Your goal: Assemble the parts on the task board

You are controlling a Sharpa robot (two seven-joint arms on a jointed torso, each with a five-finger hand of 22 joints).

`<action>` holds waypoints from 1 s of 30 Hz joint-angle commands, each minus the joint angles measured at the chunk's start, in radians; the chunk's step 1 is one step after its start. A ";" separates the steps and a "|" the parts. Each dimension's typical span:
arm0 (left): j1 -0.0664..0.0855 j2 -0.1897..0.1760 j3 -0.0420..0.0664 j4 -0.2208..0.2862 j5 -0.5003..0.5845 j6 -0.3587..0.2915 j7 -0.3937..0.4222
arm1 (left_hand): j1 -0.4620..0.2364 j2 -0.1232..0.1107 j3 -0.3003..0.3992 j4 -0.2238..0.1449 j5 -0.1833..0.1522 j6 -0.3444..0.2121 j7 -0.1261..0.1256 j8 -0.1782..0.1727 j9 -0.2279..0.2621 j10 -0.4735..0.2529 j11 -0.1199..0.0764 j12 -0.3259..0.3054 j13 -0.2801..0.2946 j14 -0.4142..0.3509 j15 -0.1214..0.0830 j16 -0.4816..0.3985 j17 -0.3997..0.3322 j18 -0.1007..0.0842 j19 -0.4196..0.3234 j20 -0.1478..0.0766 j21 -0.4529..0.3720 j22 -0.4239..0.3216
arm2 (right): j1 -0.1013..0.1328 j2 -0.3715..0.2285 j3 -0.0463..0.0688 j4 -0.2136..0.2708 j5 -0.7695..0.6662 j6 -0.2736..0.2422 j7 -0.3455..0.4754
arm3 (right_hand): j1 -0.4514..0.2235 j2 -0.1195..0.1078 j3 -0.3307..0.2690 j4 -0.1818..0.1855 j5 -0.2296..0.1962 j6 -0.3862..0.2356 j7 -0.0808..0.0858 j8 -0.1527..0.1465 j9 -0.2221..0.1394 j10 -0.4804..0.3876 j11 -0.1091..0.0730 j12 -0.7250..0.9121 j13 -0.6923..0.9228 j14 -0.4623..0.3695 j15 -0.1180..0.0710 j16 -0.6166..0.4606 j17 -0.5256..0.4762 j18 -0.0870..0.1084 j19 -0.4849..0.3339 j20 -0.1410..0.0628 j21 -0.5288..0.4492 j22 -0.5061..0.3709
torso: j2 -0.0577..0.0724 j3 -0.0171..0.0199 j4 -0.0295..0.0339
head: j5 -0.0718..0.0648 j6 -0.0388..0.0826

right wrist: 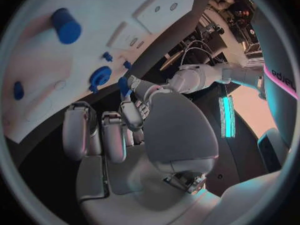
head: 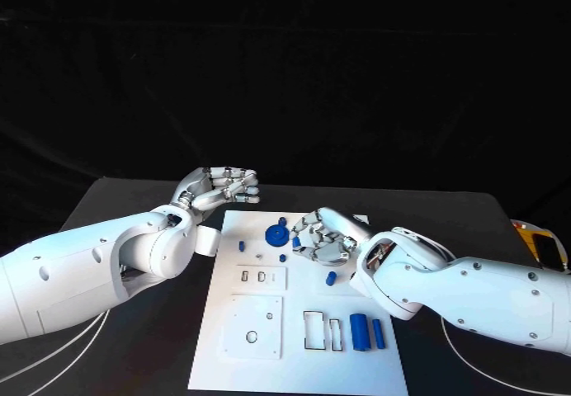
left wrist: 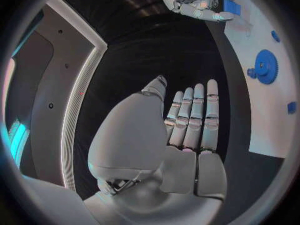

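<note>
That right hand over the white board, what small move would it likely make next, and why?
Probably it moves toward the small slotted plate. The right hand hovers over the task board with a small blue part pinched at its fingertips, and the gear lies just beside it. The left hand waits off the board's far corner, holding nothing.

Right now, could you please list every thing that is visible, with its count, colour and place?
task board: one, white, middle of the black table.
gear: one, blue, far part of the board.
tall blocks: two, blue, standing at the board's near right.
small parts: several, blue, scattered on the board's far half.
table: one, black, under the board.
left hand: one, silver, beyond the board's far left corner, holding nothing.
right hand: one, silver, over the board's far right part, a small blue piece at its fingertips.
</note>
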State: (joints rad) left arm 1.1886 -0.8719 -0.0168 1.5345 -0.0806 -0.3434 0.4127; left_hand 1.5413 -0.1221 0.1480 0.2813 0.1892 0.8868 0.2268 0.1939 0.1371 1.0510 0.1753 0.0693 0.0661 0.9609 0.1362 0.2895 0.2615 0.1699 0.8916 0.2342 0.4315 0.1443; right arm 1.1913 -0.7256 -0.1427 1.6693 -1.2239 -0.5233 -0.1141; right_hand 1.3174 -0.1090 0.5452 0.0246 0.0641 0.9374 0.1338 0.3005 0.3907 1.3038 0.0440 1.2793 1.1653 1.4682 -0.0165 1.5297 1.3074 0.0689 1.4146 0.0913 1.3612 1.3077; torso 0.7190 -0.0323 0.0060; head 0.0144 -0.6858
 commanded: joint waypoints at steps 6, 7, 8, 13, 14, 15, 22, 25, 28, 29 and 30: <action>0.000 0.010 0.000 -0.009 0.002 0.020 0.002 | 0.004 0.001 0.003 0.003 -0.006 -0.005 0.007 -0.006 -0.001 -0.004 0.005 -0.003 0.001 -0.006 0.001 -0.004 0.002 0.010 -0.011 0.002 0.005 0.002 | -0.031 0.077 -0.006 -0.029 -0.084 -0.004 -0.081 | -0.014 0.009 0.007 0.000 0.008 0.014 -0.006 0.022 0.013 0.006 0.001 0.006 0.002 0.068 -0.006 -0.003 0.105 -0.009 0.006 -0.005 0.007 0.075 | -0.007 -0.0062 0.0036 | 0.021 -0.010; 0.000 0.010 0.000 -0.009 0.002 0.020 0.002 | 0.004 0.001 0.003 0.003 -0.006 -0.005 0.007 -0.006 -0.001 -0.004 0.005 -0.003 0.001 -0.006 0.001 -0.004 0.002 0.010 -0.011 0.002 0.005 0.002 | -0.033 0.081 -0.006 -0.032 -0.087 -0.004 -0.082 | -0.014 0.009 0.007 0.000 0.008 0.014 -0.006 0.022 0.013 0.006 0.001 0.006 0.002 0.068 -0.006 -0.003 0.105 -0.009 0.006 -0.005 0.007 0.075 | -0.007 -0.0063 0.0036 | 0.021 -0.010; 0.000 0.010 0.000 -0.010 0.002 0.020 0.002 | 0.004 0.001 0.003 0.003 -0.006 -0.005 0.007 -0.006 -0.001 -0.004 0.005 -0.003 0.001 -0.006 0.001 -0.004 0.002 0.010 -0.011 0.002 0.005 0.002 | -0.037 0.091 -0.008 -0.036 -0.095 -0.004 -0.084 | -0.015 0.009 0.008 0.000 0.010 0.014 -0.007 0.022 0.013 0.007 0.001 0.007 0.003 0.068 -0.006 -0.003 0.104 -0.009 0.006 -0.005 0.007 0.075 | -0.007 -0.0060 0.0027 | 0.022 -0.011; 0.001 0.011 0.000 -0.010 0.002 0.020 0.001 | 0.004 0.001 0.003 0.003 -0.006 -0.005 0.007 -0.006 -0.001 -0.004 0.005 -0.003 0.001 -0.006 0.001 -0.004 0.002 0.010 -0.011 0.002 0.005 0.002 | -0.057 0.127 -0.011 -0.056 -0.127 0.000 -0.101 | -0.019 0.006 0.008 -0.001 0.011 0.014 -0.007 0.024 0.014 0.009 0.001 0.008 0.005 0.069 -0.007 -0.003 0.105 -0.009 0.008 -0.006 0.008 0.077 | -0.005 -0.0055 0.0059 | 0.023 -0.012; 0.001 0.011 0.000 -0.010 0.002 0.020 0.001 | 0.004 0.001 0.003 0.003 -0.006 -0.005 0.007 -0.006 -0.001 -0.004 0.005 -0.003 0.001 -0.006 0.001 -0.004 0.002 0.010 -0.011 0.002 0.005 0.002 | -0.060 0.132 -0.012 -0.058 -0.131 0.002 -0.104 | -0.021 0.005 0.008 -0.001 0.011 0.014 -0.007 0.024 0.014 0.009 0.001 0.008 0.005 0.069 -0.007 -0.003 0.105 -0.009 0.008 -0.006 0.008 0.077 | -0.004 -0.0052 0.0060 | 0.024 -0.012; 0.001 0.011 0.000 -0.010 0.002 0.020 0.001 | 0.004 0.001 0.003 0.003 -0.006 -0.005 0.007 -0.006 -0.001 -0.004 0.005 -0.003 0.001 -0.006 0.001 -0.004 0.002 0.010 -0.011 0.002 0.005 0.002 | -0.063 0.137 -0.012 -0.061 -0.135 0.005 -0.107 | -0.024 0.004 0.008 -0.001 0.011 0.014 -0.007 0.025 0.014 0.009 0.000 0.008 0.005 0.069 -0.007 -0.003 0.104 -0.009 0.008 -0.006 0.009 0.077 | -0.004 -0.0049 0.0060 | 0.025 -0.011; 0.001 0.009 0.000 -0.009 0.002 0.020 0.000 | 0.004 0.001 0.003 0.003 -0.006 -0.005 0.007 -0.006 -0.001 -0.004 0.005 -0.003 0.001 -0.006 0.001 -0.004 0.002 0.010 -0.011 0.002 0.005 0.002 | -0.077 0.156 -0.014 -0.070 -0.159 0.017 -0.122 | -0.041 -0.005 0.006 0.003 0.012 0.013 -0.008 0.027 0.015 0.011 0.000 0.009 0.006 0.069 -0.008 -0.004 0.103 -0.009 0.008 -0.007 0.007 0.076 | -0.005 -0.0047 0.0035 | 0.031 -0.014; 0.001 0.009 0.000 -0.008 0.002 0.020 0.000 | 0.003 0.000 0.003 0.004 -0.006 -0.005 0.007 -0.006 -0.001 -0.004 0.005 -0.003 0.001 -0.006 0.001 -0.004 0.002 0.010 -0.011 0.002 0.005 0.002 | -0.082 0.163 -0.015 -0.076 -0.174 0.022 -0.131 | -0.050 -0.010 0.004 0.005 0.013 0.013 -0.009 0.029 0.015 0.013 0.000 0.010 0.008 0.068 -0.008 -0.005 0.102 -0.009 0.009 -0.007 0.008 0.077 | -0.004 -0.0041 0.0033 | 0.033 -0.016; 0.001 0.009 0.000 -0.007 0.002 0.021 0.000 | 0.003 0.000 0.003 0.004 -0.006 -0.005 0.007 -0.006 -0.001 -0.004 0.005 -0.003 0.001 -0.006 0.001 -0.004 0.002 0.010 -0.011 0.002 0.005 0.002 | -0.086 0.169 -0.015 -0.084 -0.181 0.029 -0.139 | -0.054 -0.012 0.003 0.006 0.013 0.013 -0.009 0.029 0.015 0.013 -0.001 0.010 0.009 0.068 -0.008 -0.005 0.101 -0.009 0.009 -0.007 0.007 0.077 | -0.004 -0.0040 0.0033 | 0.034 -0.019; 0.001 0.009 0.000 -0.007 0.002 0.021 0.000 | 0.003 0.000 0.003 0.004 -0.006 -0.005 0.007 -0.006 -0.001 -0.004 0.005 -0.003 0.001 -0.006 0.001 -0.004 0.002 0.010 -0.011 0.002 0.005 0.002 | -0.087 0.170 -0.016 -0.087 -0.183 0.031 -0.141 | -0.056 -0.013 0.002 0.007 0.013 0.013 -0.009 0.030 0.015 0.013 -0.001 0.010 0.009 0.068 -0.008 -0.005 0.100 -0.009 0.010 -0.007 0.007 0.078 | -0.005 -0.0037 0.0032 | 0.034 -0.020; 0.001 0.009 0.000 -0.007 0.002 0.021 0.000 | 0.003 0.000 0.003 0.004 -0.006 -0.005 0.007 -0.006 -0.001 -0.004 0.005 -0.003 0.001 -0.006 0.001 -0.004 0.002 0.010 -0.011 0.002 0.005 0.002 | -0.089 0.172 -0.016 -0.089 -0.184 0.033 -0.143 | -0.056 -0.013 0.002 0.007 0.013 0.013 -0.009 0.030 0.015 0.013 -0.001 0.010 0.009 0.068 -0.008 -0.005 0.100 -0.009 0.010 -0.007 0.007 0.078 | -0.005 -0.0037 0.0032 | 0.034 -0.020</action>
State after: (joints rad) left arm 1.1886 -0.8644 -0.0173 1.5248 -0.0806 -0.3401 0.4079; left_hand 1.5413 -0.1221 0.1479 0.2813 0.1892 0.8868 0.2268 0.1939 0.1372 1.0510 0.1753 0.0694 0.0660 0.9610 0.1362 0.2895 0.2622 0.1699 0.8879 0.2379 0.4314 0.1449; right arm 1.1053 -0.5563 -0.1580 1.5827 -1.3689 -0.5151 -0.2338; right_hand 1.2692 -0.1223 0.5475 0.0278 0.0737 0.9398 0.1354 0.3062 0.3907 1.3099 0.0433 1.2832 1.1737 1.4647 -0.0199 1.5296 1.3073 0.0690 1.4181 0.0877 1.3647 1.3073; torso 0.7145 -0.0364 0.0098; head 0.0478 -0.7044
